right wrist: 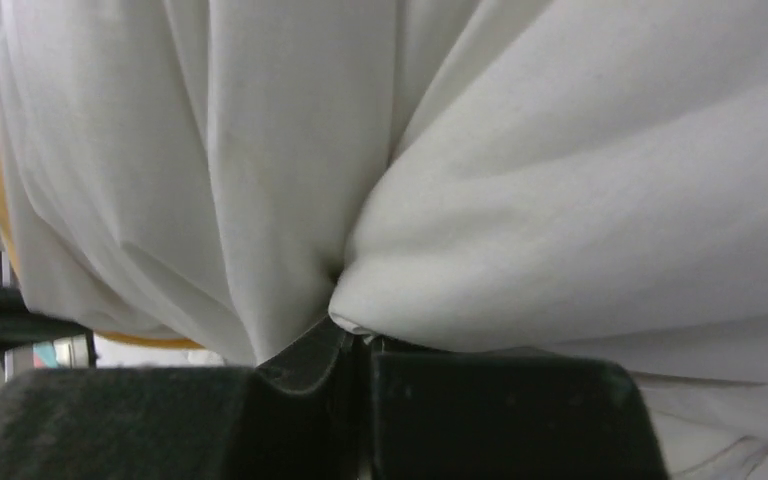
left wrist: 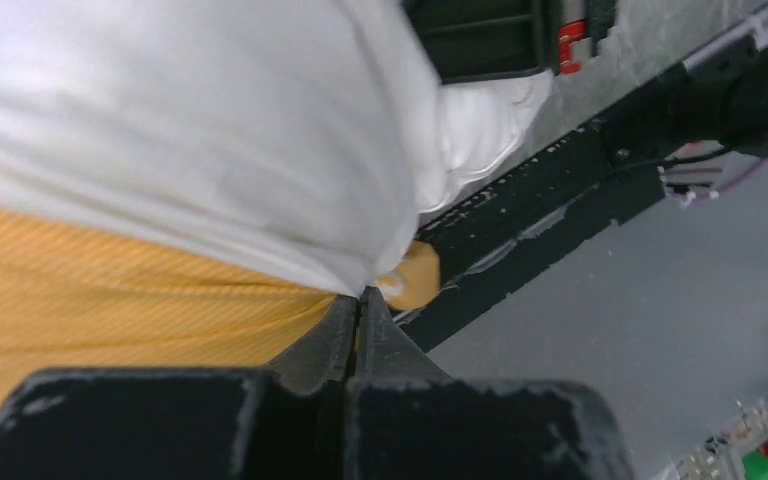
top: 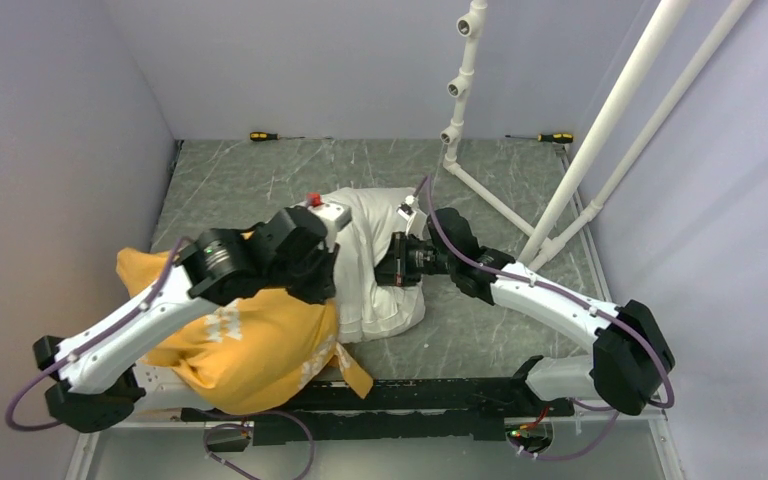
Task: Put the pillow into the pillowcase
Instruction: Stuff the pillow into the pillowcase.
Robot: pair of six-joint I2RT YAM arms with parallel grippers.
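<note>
Pillow partly in pillowcase | left gripper pressed together at pillowcase rim, arm reaching over | right gripper pinching pillow fold, arm low

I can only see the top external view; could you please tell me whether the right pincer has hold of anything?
Observer: Yes. The right wrist view shows the right pincer shut on a gathered fold of the white pillow.
Operator: Thank you. And the left one, please?
Observer: The left pincer is shut, with its tips at the line where the pillow meets the orange pillowcase. I cannot tell whether any cloth is pinched.
</note>
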